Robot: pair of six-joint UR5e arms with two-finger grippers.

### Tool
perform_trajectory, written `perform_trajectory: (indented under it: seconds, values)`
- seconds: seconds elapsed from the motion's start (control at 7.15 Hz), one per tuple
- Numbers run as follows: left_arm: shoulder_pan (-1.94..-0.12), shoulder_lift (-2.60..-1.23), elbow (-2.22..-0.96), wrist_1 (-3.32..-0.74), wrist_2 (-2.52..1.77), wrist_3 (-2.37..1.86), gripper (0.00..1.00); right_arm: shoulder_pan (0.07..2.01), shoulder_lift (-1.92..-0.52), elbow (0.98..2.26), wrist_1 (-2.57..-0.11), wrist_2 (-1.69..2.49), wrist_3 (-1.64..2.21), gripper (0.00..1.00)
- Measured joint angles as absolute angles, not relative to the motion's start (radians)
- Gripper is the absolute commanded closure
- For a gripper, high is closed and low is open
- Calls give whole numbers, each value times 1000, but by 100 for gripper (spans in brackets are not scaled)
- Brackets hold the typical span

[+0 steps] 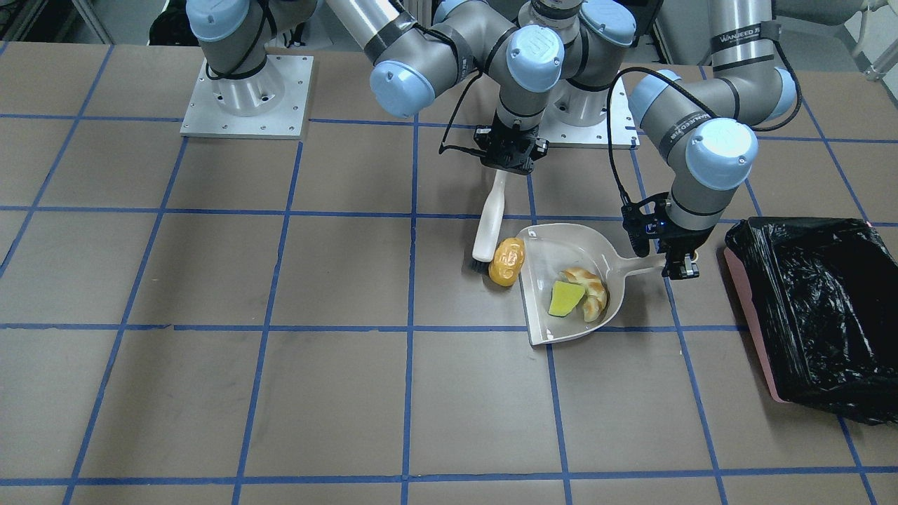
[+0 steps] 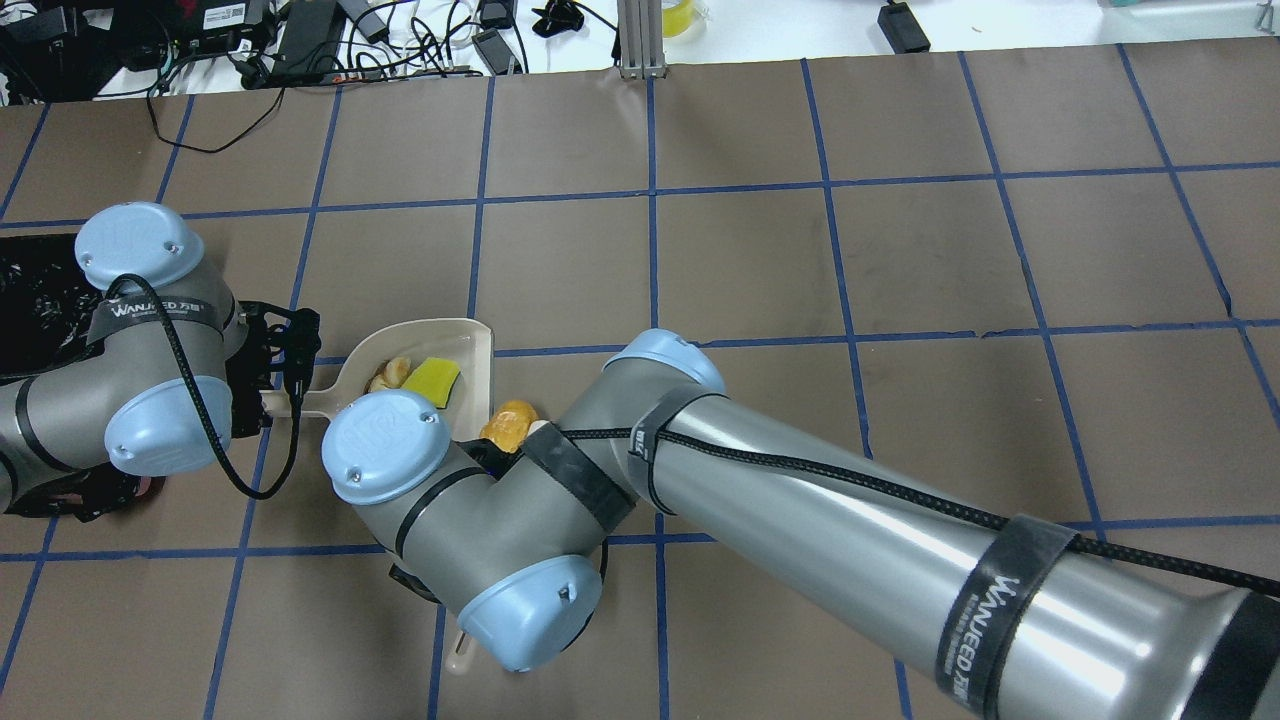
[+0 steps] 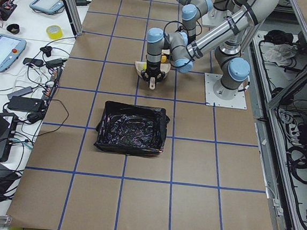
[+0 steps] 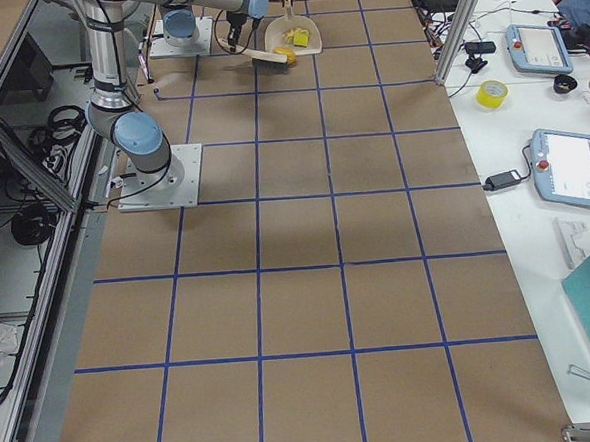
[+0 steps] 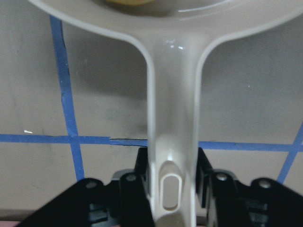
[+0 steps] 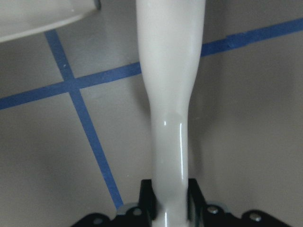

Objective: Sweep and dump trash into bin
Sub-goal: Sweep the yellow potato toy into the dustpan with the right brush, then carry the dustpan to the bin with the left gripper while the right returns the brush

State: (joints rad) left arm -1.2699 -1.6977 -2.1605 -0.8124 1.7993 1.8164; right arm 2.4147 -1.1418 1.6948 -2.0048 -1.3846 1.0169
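Observation:
The cream dustpan [image 1: 561, 242] lies on the table with the yellow sponge wedge [image 1: 565, 299] and the croissant piece [image 1: 591, 289] inside it. The golden bun [image 1: 506, 261] lies on the table at the pan's open edge, touching the brush's dark bristles [image 1: 480, 266]. My left gripper [image 1: 677, 265] is shut on the dustpan handle [image 5: 173, 118]. My right gripper [image 1: 506, 163] is shut on the white brush handle [image 6: 170, 94]. The pink bin with its black bag [image 1: 814, 308] stands beyond the pan's handle, on my left. In the overhead view my right arm hides the brush, and the bun [image 2: 508, 424] peeks out.
The brown table carries a blue tape grid. Both arm bases stand on metal plates [image 1: 245, 105] at the back edge. Monitors, cables and a tape roll [image 3: 54, 31] lie on side benches off the table.

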Motion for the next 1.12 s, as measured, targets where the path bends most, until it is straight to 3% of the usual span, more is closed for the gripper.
perform_trajectory:
  seconds: [0.56,1.12]
  values:
    - [-1248,-1701,-2151,-812,1793,1821,100,2414,-1053,1539,-1997,-1394,851,100]
    - [-1159,-1719,-2145,-817,1693,1819,100,2348,-1110,1527,-1869,-1464,771,100]
